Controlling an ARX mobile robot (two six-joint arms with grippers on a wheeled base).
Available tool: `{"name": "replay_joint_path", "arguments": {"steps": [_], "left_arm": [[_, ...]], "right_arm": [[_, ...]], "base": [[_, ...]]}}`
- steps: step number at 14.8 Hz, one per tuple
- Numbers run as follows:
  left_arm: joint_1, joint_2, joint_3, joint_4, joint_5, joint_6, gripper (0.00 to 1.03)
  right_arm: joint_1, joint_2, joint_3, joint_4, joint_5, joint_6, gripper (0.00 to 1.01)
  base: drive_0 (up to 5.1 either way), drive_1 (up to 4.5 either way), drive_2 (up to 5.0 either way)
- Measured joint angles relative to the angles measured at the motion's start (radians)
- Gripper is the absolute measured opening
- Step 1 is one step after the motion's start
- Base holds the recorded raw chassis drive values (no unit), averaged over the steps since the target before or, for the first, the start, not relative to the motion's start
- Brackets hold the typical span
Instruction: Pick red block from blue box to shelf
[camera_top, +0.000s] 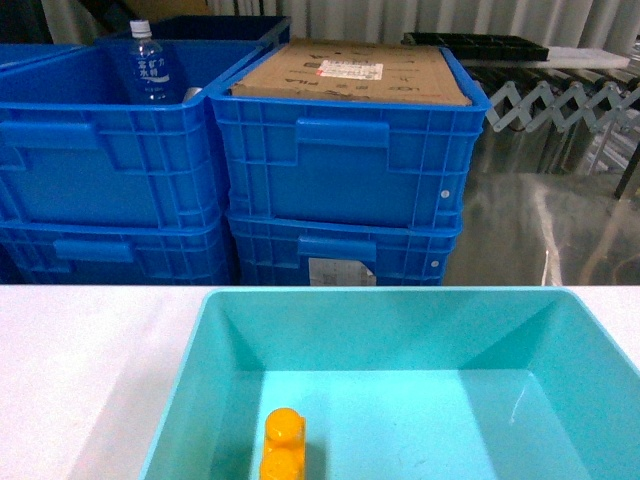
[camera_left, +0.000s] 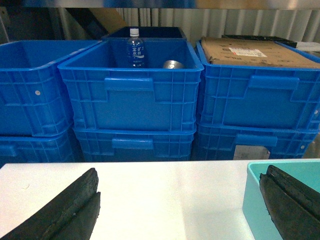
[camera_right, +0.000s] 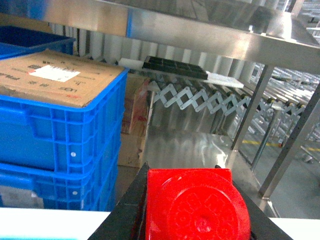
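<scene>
Stainless shelf rails are looming over the right end effector, which is clamping the red block tightly — it risks clipping the rail's edge; the left end effector is idling wide open.

The glossy red plastic block fills the right wrist view at 6 o'clock, its base cut off by the bottom edge; the black fingers flanking it are mostly out of frame. In the head view, the yellow-orange two-stud brick is clipped at 6 o'clock, as are the light turquoise tray's near wall and right rim. Neither hand appears there. The label print on the brown cardboard sheet is too blurred to read.
</scene>
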Motion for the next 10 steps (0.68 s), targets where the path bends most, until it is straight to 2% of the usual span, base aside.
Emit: {"name": "replay_joint_path", "arguments": {"steps": [2,5,7,8,9,10], "left_arm": [[0.0,0.0,0.0,0.0,0.0,0.0,0.98],[0.0,0.0,0.0,0.0,0.0,0.0,0.98],[0.0,0.0,0.0,0.0,0.0,0.0,0.98],[0.0,0.0,0.0,0.0,0.0,0.0,0.98],[0.0,0.0,0.0,0.0,0.0,0.0,0.98],[0.0,0.0,0.0,0.0,0.0,0.0,0.98]], "right_arm": [[-0.013,-0.138,-0.013,-0.101,-0.012,0.005,0.27],[-0.067,-0.346,-0.092,-0.214,-0.014,0.019,0.27],[-0.062,-0.486,-0.126,-0.338,-0.015,0.027,0.27],[-0.04,-0.55,-0.141,-0.377,-0.011,0.026,0.27],[-0.021,-0.561,-0.153,-0.344,0.001,0.018,0.27],[-0.012,-0.555,-0.159,-0.303,0.007,-0.006,0.27]], "base": [[0.0,0.0,0.0],[0.0,0.0,0.0],[0.0,0.0,0.0],[0.0,0.0,0.0],[0.0,0.0,0.0],[0.0,0.0,0.0]]}}
